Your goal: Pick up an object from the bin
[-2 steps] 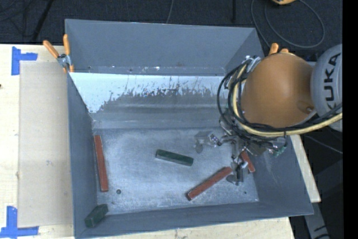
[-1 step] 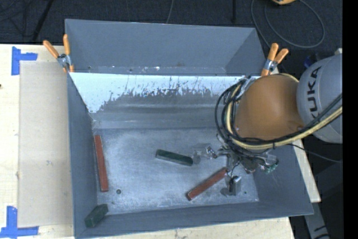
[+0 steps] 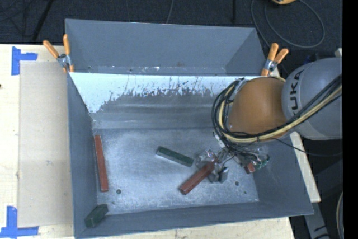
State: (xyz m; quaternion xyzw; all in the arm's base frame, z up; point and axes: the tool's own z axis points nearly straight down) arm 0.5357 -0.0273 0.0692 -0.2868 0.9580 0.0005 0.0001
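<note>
Bin (image 3: 156, 53) contents, from our left: a long reddish-brown stick (image 3: 100, 163) lies along the left wall, and a dark green block (image 3: 96, 215) sits in the near left corner. Both are well apart from the gripper. Near the middle of the floor we see a dark green bar (image 3: 174, 156), slightly tilted and lying by itself. Just right of it lies a reddish-brown bar (image 3: 195, 179), the piece we judge matters. Its long axis runs diagonally from lower left up to the right, and its upper right end meets the gripper (image 3: 217, 168). The bar thus stretches away to the gripper's left and toward the near wall, so a grasp here would catch its end, not its middle. We cannot tell whether the gripper is spread or closed, nor whether it touches the bar. The arm comes in from the right, its orange-covered wrist (image 3: 254, 106) bent low over the floor with cables looped around it.
</note>
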